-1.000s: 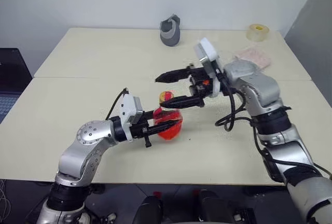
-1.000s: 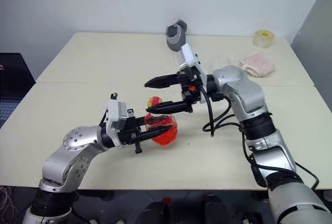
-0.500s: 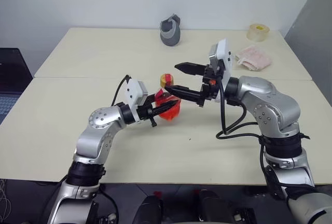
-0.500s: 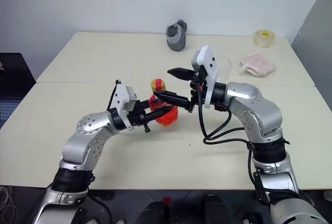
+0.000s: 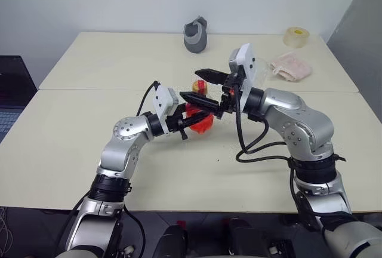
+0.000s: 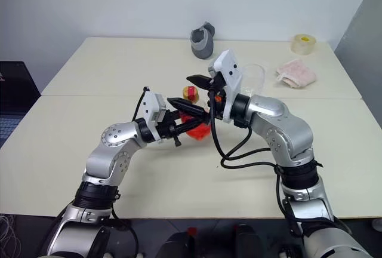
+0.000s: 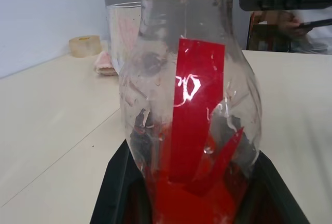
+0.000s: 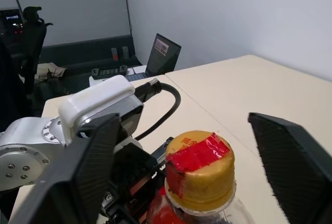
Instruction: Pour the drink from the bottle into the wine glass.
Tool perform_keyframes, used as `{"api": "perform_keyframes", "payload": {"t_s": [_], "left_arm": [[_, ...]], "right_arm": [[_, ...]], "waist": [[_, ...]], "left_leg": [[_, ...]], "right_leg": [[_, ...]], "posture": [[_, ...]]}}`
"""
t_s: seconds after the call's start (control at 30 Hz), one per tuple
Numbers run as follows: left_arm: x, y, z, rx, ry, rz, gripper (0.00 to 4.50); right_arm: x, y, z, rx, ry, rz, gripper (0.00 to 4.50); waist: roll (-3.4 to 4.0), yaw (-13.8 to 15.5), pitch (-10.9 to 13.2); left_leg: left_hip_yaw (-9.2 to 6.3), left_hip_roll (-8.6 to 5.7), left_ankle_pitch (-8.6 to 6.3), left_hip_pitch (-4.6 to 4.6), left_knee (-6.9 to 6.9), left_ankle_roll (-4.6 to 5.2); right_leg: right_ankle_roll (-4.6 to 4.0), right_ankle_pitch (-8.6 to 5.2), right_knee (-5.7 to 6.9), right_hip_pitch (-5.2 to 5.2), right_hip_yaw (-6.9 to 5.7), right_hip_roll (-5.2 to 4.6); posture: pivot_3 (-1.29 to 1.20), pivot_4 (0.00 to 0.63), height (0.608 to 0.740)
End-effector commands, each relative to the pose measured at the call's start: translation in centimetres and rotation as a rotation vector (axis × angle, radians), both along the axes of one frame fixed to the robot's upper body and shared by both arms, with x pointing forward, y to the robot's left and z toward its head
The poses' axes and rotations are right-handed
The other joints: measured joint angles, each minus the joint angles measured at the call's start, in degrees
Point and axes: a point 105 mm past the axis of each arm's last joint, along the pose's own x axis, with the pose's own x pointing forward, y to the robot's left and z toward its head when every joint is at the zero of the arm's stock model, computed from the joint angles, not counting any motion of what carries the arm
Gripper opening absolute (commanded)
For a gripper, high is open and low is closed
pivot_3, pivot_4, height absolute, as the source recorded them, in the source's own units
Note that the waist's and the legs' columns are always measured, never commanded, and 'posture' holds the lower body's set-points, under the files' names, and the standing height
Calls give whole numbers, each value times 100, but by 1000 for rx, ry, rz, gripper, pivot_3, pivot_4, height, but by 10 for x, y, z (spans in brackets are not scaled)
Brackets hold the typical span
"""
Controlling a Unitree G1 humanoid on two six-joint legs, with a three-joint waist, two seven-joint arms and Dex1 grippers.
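Note:
My left gripper (image 5: 196, 120) is shut on the body of the bottle (image 5: 203, 125), a small clear one held upright above the table. The red drink (image 7: 189, 203) fills its lower part. Its yellow cap with red tape (image 8: 199, 168) sits between the two fingers of my right gripper (image 5: 200, 87), which is open, with a gap on each side of the cap. In the left wrist view, my left gripper's black fingers (image 7: 111, 193) press the bottle's sides. The wine glass (image 6: 255, 79) stands on the table behind my right wrist, partly hidden by it.
At the table's far edge stand a grey object (image 5: 196, 34) and a tape roll (image 5: 296, 36). A pink cloth (image 5: 291, 67) lies at the back right. A dark laptop (image 5: 12, 85) sits off the table's left side.
My left gripper has carried the bottle forward. My right gripper has swung round and now has a finger on each side of the cap, set farther apart.

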Motion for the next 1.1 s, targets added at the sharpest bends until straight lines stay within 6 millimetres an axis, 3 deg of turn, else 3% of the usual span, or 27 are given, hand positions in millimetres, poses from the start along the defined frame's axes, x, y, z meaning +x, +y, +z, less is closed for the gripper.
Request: {"api": "perform_keyframes", "payload": {"t_s": [0.03,0.17,0.2,0.5,0.77,0.93,1.1], "left_arm": [[-9,0,9,-8,-50,-14,1282],[-12,2,6,-5,-39,-4,1282],[-13,2,6,-6,-38,-2,1282],[-23,3,4,-9,-24,-1,1282],[-77,-1,-7,23,51,-156,1282],[-85,2,-7,23,67,-155,1282],[-78,7,-7,25,64,-110,1282]], "right_arm": [[-4,4,18,36,-58,21,2767],[-5,7,20,58,-47,39,1302],[-5,7,21,60,-48,42,1197],[-14,14,18,26,-65,146,1207],[-27,17,12,-115,-186,527,1207],[-23,15,9,-153,-184,599,1207],[-21,5,10,-131,-133,581,2893]], "waist": [[0,-13,0],[0,-25,0],[0,-28,0],[0,-32,0],[2,-120,1],[3,-112,2],[3,-83,2]], "left_leg": [[0,0,0,0,0,0],[-2,1,0,-1,-1,1],[-2,1,-2,0,-1,3],[-2,1,-9,0,-1,17],[-1,5,-12,4,-5,21],[-3,6,-12,4,-1,21],[-5,6,-11,1,-1,20]], "right_leg": [[0,0,0,0,1,0],[0,0,1,-1,-1,1],[0,0,1,-1,-1,1],[0,0,0,-1,0,1],[0,0,-1,0,1,3],[0,0,1,2,-1,3],[0,0,-4,3,-2,-4]], "posture": [[0,150,740],[0,150,740],[0,150,740],[0,150,740],[0,150,740],[0,150,740],[0,150,740]]}}
